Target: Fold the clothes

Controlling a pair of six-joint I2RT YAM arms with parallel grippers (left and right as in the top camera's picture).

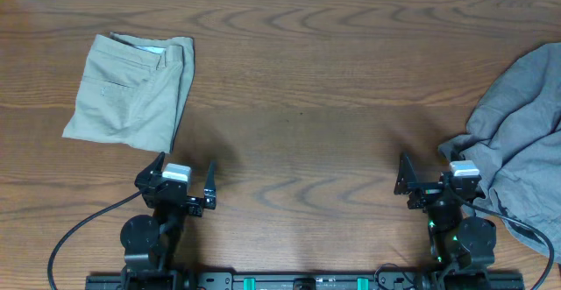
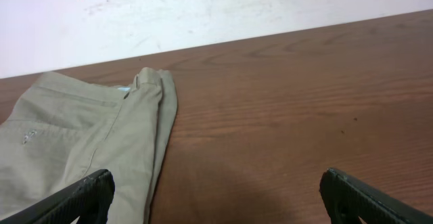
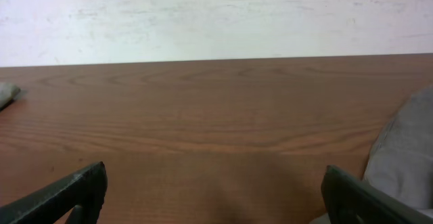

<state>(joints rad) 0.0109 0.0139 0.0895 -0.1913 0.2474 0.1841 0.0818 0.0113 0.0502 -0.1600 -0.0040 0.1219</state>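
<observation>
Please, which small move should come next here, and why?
Probably the right pincer should reach toward the grey garment: it lies crumpled beside that open, empty pincer, while the khaki shorts already look folded.

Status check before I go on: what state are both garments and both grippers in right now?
shorts: folded into a compact shape, lying flat at the far left of the table, not held.
grey garment: unfolded, crumpled in a heap at the right edge, not held.
left gripper: open, empty, over bare table just short of the shorts.
right gripper: open, empty, right beside the grey garment.
</observation>
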